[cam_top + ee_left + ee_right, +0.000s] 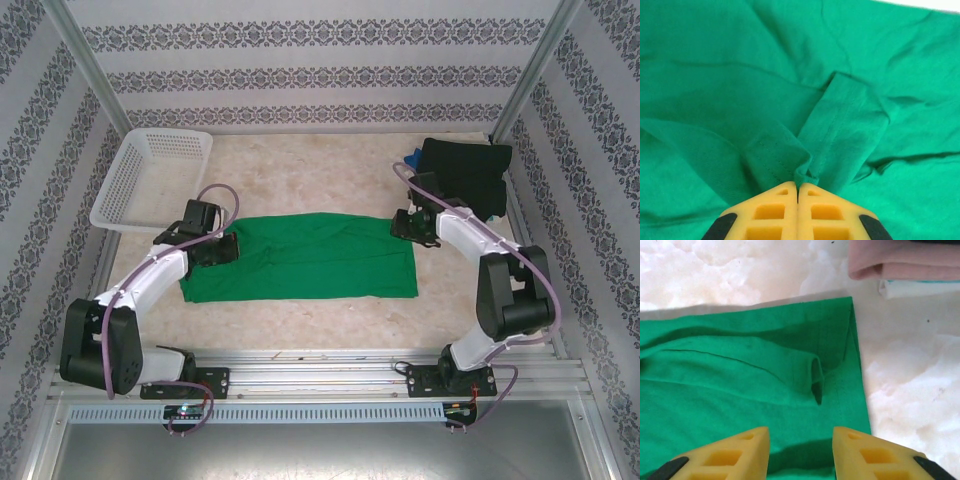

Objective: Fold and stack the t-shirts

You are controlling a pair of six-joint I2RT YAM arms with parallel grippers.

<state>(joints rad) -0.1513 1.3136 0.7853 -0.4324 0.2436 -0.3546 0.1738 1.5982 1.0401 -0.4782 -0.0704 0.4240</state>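
Marbled tabletop [300,165], patterned walls [300,80], green t-shirt [300,258]

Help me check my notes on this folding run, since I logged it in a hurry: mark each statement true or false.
1. The left gripper is shut on a pinch of the green t-shirt. True.
2. The right gripper is clamped on the green t-shirt. False: its jaws stand open above the shirt's right edge, with nothing between them.
3. The white basket sits at the far left of the table. True.
4. The green t-shirt lies on top of the black t-shirt. False: the black t-shirt sits in the far right corner, apart from the green one.
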